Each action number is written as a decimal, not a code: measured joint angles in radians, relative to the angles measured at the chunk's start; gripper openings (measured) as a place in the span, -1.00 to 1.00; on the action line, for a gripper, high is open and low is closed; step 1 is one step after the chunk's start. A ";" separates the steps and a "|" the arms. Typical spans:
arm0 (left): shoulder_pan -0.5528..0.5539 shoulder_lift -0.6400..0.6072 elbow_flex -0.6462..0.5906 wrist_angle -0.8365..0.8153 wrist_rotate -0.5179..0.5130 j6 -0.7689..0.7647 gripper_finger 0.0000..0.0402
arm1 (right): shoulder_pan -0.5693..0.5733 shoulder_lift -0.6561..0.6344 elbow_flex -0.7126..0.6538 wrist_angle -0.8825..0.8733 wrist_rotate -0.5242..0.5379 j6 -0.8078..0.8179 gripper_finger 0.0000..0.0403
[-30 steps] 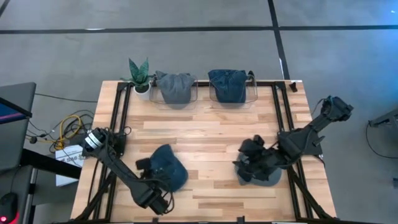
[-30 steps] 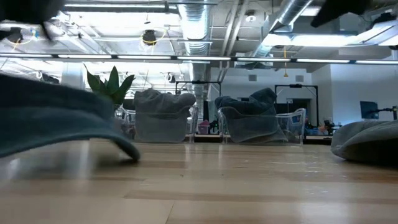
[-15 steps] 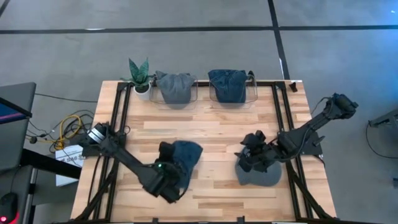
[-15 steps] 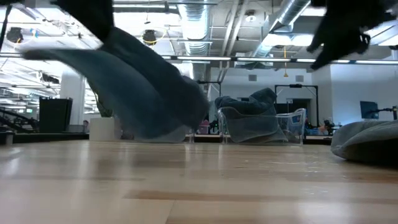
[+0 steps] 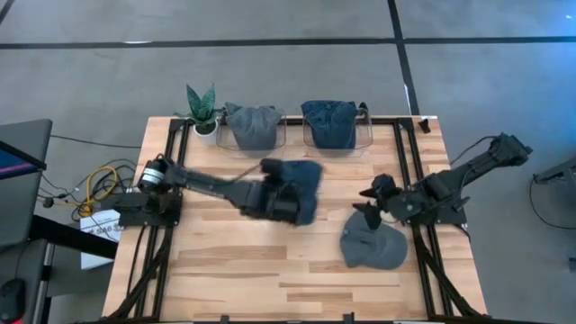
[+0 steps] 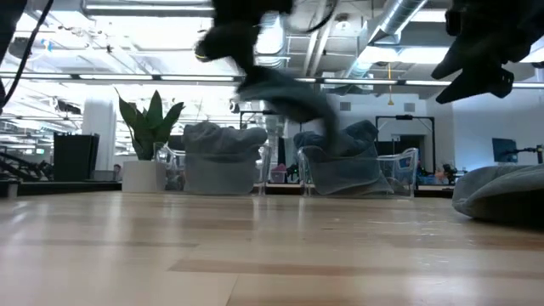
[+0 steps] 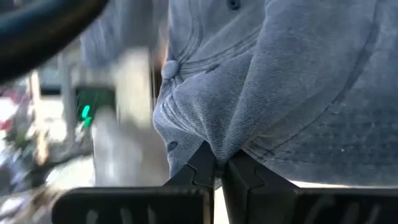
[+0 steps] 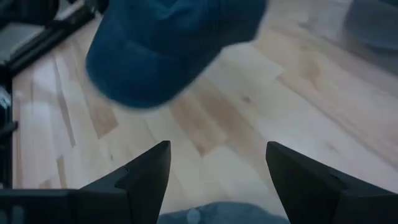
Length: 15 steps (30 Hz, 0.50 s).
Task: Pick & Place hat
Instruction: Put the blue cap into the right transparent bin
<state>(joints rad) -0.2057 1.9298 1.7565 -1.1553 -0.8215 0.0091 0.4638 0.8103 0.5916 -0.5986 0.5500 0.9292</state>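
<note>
My left gripper (image 5: pixel 270 200) is shut on a blue denim hat (image 5: pixel 299 189), high above the table's middle; it also shows in the low view (image 6: pixel 285 93) and in the left wrist view (image 7: pixel 286 81). My right gripper (image 8: pixel 217 180) is open and empty, raised above the far edge of a grey hat (image 5: pixel 373 245) that lies crown up on the table at the near right. In the high view my right gripper (image 5: pixel 373 202) stands to the right of the blue hat. My left gripper pinches a bunched fold of the hat's denim (image 7: pixel 217 146) between its two shut fingers (image 7: pixel 200 163). The arm reaches in from the table's left. The hat is lifted clear of the table and hangs out past the fingers, slack.
Two clear bins stand at the far edge, one with a grey hat (image 5: pixel 252 126), one with a blue hat (image 5: pixel 328 124). A potted plant (image 5: pixel 202 110) stands at the far left. Black frame rails (image 5: pixel 409 180) run along both table sides.
My left gripper has lifted the blue hat off the table's near left and swung it up, toward the right and the far edge, to above the middle. My right gripper has sunk a little and moved toward the far edge; the grey hat stays on the table.
</note>
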 joint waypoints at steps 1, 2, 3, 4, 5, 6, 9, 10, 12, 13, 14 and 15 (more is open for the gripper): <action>0.018 -0.001 0.016 0.080 0.019 0.068 -1.00 | -0.014 -0.030 -0.011 0.002 -0.001 -0.009 0.26; 0.034 -0.001 0.031 0.169 0.040 0.137 -1.00 | -0.028 -0.063 -0.024 0.002 -0.002 -0.011 0.26; 0.045 -0.001 0.045 0.252 0.055 0.198 -1.00 | -0.042 -0.097 -0.039 0.002 -0.005 -0.012 0.26; 0.054 -0.001 0.059 0.327 0.061 0.259 -1.00 | -0.056 -0.130 -0.055 0.002 -0.018 -0.011 0.26; 0.061 -0.001 0.072 0.397 0.063 0.317 -1.00 | -0.070 -0.161 -0.069 0.001 -0.034 -0.011 0.26; 0.066 -0.001 0.084 0.466 0.065 0.375 -1.00 | -0.083 -0.190 -0.083 0.001 -0.052 -0.012 0.26; 0.080 -0.001 0.118 0.567 0.065 0.522 -1.00 | -0.119 -0.279 -0.121 0.003 -0.095 -0.002 0.26; 0.083 -0.001 0.131 0.580 0.061 0.557 -1.00 | -0.127 -0.324 -0.131 0.000 -0.111 0.002 0.26; 0.090 0.000 0.148 0.603 0.042 0.599 -1.00 | -0.138 -0.411 -0.135 0.018 -0.126 -0.013 0.26; 0.095 0.000 0.153 0.605 0.028 0.616 -1.00 | -0.142 -0.447 -0.135 0.032 -0.128 -0.028 0.26; 0.099 0.000 0.154 0.603 0.014 0.632 -1.00 | -0.145 -0.481 -0.136 0.038 -0.132 -0.047 0.26; 0.103 0.001 0.154 0.601 -0.002 0.644 -1.00 | -0.147 -0.517 -0.138 0.043 -0.136 -0.065 0.26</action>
<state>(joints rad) -0.1026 1.9306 1.9106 -0.5541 -0.8233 0.6534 0.3164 0.2931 0.4533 -0.5559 0.4142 0.8637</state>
